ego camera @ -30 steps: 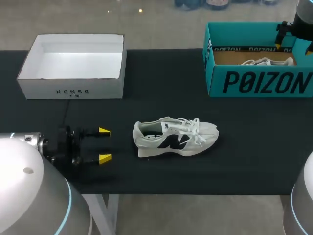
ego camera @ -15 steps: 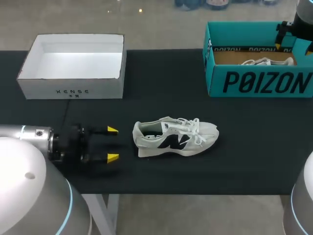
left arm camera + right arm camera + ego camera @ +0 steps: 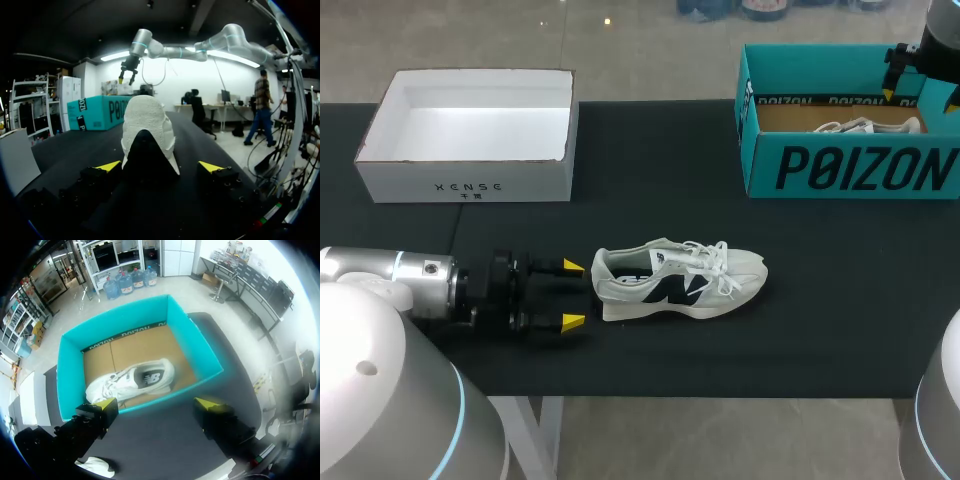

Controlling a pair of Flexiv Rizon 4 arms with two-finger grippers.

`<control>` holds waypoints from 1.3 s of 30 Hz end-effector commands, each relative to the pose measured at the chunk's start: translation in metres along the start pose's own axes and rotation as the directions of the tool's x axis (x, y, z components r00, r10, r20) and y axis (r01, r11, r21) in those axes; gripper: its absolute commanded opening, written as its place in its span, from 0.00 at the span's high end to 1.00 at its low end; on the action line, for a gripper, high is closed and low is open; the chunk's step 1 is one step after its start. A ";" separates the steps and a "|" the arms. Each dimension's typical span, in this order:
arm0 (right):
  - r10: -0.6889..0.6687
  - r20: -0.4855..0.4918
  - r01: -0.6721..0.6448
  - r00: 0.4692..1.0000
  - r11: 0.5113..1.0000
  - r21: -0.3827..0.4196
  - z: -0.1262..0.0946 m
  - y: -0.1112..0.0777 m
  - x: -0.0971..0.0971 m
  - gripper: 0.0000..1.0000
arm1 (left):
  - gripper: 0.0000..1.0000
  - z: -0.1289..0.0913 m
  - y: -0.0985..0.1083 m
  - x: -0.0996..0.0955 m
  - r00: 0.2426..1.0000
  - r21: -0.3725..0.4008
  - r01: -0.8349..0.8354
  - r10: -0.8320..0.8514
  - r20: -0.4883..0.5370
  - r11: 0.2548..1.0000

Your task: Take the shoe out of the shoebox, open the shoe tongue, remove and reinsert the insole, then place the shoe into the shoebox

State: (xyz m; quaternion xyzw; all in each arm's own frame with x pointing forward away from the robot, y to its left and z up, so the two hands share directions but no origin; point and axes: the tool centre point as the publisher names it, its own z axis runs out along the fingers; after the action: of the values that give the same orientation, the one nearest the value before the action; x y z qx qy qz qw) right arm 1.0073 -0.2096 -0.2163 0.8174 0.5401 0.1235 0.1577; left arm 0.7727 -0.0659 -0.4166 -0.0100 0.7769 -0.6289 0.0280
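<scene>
Head view shows left gripper [image 3: 568, 295] wide open beside shoe [image 3: 675, 283].

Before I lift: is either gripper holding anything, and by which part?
Nothing is held. The left gripper stands open at the heel of the shoe; the right gripper hangs open over the teal shoebox.

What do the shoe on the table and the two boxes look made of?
Shoe on the table: likely textile upper, matte off-white, pebbled weave visible at the heel; sole material unclear.
Teal box: cardboard, printed outside, bare brown board floor.
White box: probably thin cardboard, matte white, folded walls.
</scene>
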 end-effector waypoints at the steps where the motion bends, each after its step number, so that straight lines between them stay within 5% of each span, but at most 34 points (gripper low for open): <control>1: 0.001 0.001 -0.001 1.000 1.000 -0.001 0.001 0.000 0.000 0.00 | 0.00 0.007 0.003 -0.010 1.000 -0.008 -0.015 0.015 -0.005 1.000; 39: 0.001 0.001 -0.001 1.000 1.000 -0.001 0.001 0.000 0.000 0.00 | 0.00 0.030 0.003 -0.048 0.999 -0.022 -0.049 0.048 -0.023 0.999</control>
State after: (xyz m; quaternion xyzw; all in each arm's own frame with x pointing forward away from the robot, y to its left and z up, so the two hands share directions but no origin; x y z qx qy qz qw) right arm 1.0073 -0.2096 -0.2163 0.8174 0.5401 0.1235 0.1577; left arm 0.8191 -0.0906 -0.4230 0.0144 0.7836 -0.6199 0.0375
